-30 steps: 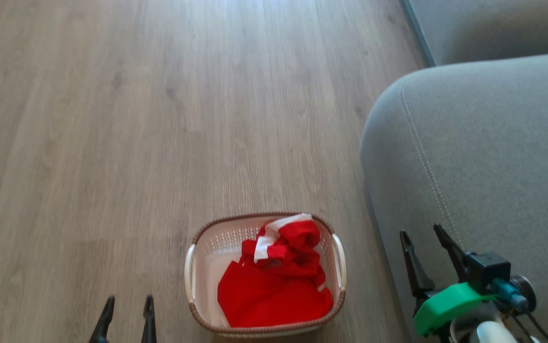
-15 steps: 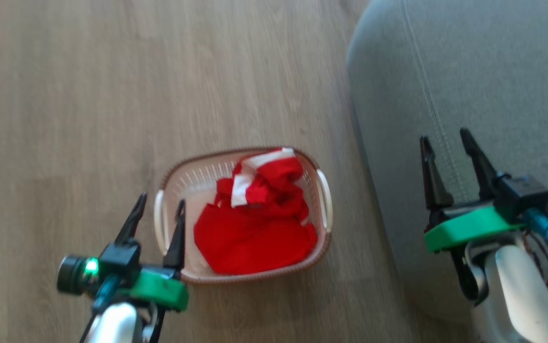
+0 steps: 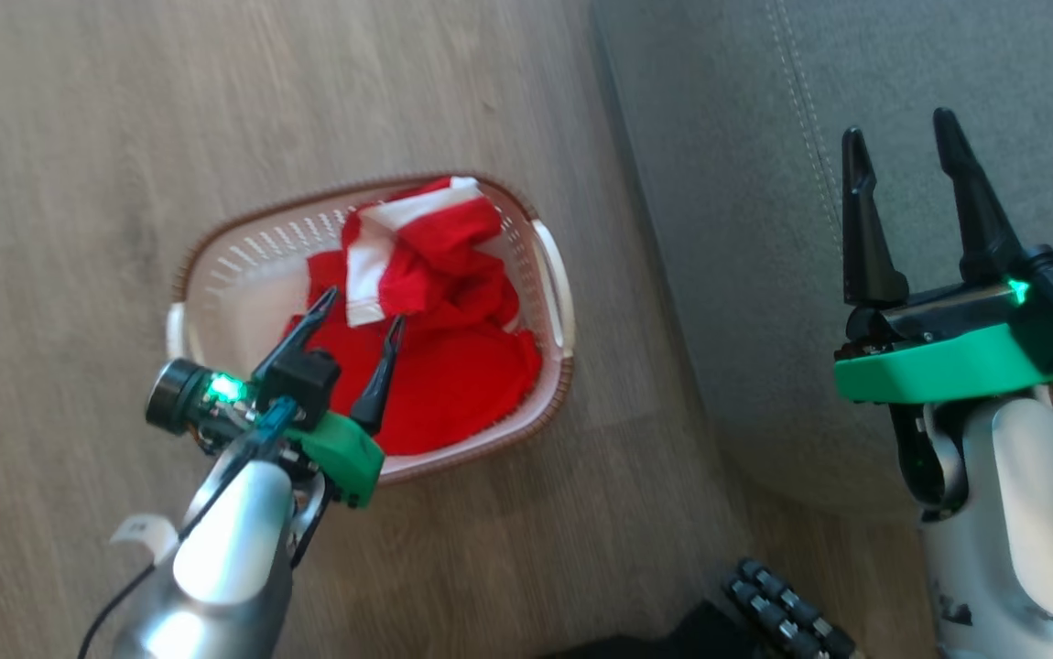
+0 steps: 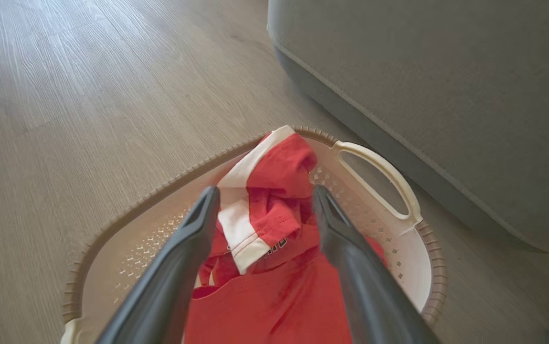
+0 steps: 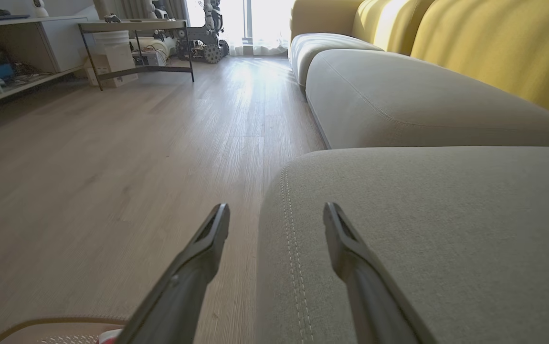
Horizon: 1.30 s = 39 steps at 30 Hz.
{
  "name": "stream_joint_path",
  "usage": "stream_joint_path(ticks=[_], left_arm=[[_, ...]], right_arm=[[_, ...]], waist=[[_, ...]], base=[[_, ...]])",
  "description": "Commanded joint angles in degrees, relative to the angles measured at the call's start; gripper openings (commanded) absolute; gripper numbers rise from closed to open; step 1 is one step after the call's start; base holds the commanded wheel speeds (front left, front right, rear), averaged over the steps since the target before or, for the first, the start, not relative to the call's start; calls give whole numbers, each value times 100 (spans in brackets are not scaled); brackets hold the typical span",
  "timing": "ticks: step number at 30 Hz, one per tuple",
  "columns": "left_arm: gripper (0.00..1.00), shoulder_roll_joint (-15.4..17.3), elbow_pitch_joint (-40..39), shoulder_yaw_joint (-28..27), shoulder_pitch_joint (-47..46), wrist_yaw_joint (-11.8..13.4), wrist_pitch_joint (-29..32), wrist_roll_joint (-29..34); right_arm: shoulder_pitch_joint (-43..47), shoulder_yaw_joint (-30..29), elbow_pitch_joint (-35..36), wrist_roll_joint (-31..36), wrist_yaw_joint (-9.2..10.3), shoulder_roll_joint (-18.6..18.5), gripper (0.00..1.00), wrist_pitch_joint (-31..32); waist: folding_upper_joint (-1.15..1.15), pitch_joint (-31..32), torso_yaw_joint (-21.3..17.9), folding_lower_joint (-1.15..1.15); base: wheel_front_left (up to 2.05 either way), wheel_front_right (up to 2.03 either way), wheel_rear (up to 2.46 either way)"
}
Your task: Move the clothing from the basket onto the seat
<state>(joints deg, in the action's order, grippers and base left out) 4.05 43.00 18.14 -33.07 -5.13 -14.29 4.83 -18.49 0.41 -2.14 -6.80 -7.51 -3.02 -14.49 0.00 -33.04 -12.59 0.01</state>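
Note:
The white perforated basket (image 3: 233, 265) with a brown braided rim stands on the wood floor beside the grey seat (image 3: 728, 229). Red clothing (image 3: 439, 366) with white trim lies bunched inside it; in the left wrist view the clothing (image 4: 269, 205) shows a white-banded sleeve and a bit of black print. My left gripper (image 3: 364, 309) hangs open just above the clothing, fingers either side of the bunched sleeve, touching nothing that I can make out. My right gripper (image 3: 897, 133) is open and empty over the seat's edge, and the right wrist view has this gripper (image 5: 274, 212) above the stitched seam of the seat (image 5: 422, 229).
Wood floor surrounds the basket. A dark wheeled part of my base (image 3: 778, 609) shows at the bottom. In the right wrist view, yellow back cushions (image 5: 484, 52) line the sofa, and a metal-framed table (image 5: 136, 28) and low shelving (image 5: 12, 52) stand far off.
The head camera has tilted down and the basket sits higher and further left in view. My left gripper has moved from beside the basket's rim to over the clothing. My right gripper stays open.

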Motion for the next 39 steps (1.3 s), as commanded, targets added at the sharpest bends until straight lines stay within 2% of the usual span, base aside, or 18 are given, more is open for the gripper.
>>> stream_joint_path(ticks=[1,6,15,27,28,30,31,32,33,39], left_arm=[[100,126,132,-81,-134,-14,-49,61],[100,198,849,-30,-721,56,53,145],[100,392,1728,6,-1379,242,345,224],[100,299,2414,-2,-1889,270,373,27],[92,283,2445,6,-1920,270,353,15],[44,249,2490,30,-1977,257,299,-6],[34,231,2502,43,-2001,251,263,-16],[12,211,2513,55,-2020,240,229,-30],[0,193,2526,65,-2035,232,199,-45],[0,95,2491,137,-2015,170,18,-138]], right_arm=[[-82,124,316,-62,2,14,100,-51],[-138,151,693,-126,2,14,100,-51],[-172,222,917,-211,2,14,100,-51],[-289,288,952,-297,2,14,100,-51],[-295,290,956,-298,2,14,100,-51],[-303,286,962,-298,2,14,100,-51],[-304,283,962,-298,2,14,100,-51],[-304,282,957,-300,2,14,100,-51],[-304,284,948,-302,2,14,100,-51],[-306,291,852,-298,2,14,100,-51]], waist=[[0,-320,-217,-1],[0,-686,-323,-1],[0,-1094,-409,-1],[0,-1315,-472,-1],[0,-1324,-477,-1],[0,-1337,-480,-1],[0,-1339,-479,-1],[0,-1337,-477,-1],[0,-1330,-472,-1],[0,-1156,-409,-1]], base=[[0,0,0],[0,0,0],[0,0,0],[0,0,0],[0,0,0],[0,0,0],[0,0,0],[0,0,0],[0,0,0],[0,0,0]])
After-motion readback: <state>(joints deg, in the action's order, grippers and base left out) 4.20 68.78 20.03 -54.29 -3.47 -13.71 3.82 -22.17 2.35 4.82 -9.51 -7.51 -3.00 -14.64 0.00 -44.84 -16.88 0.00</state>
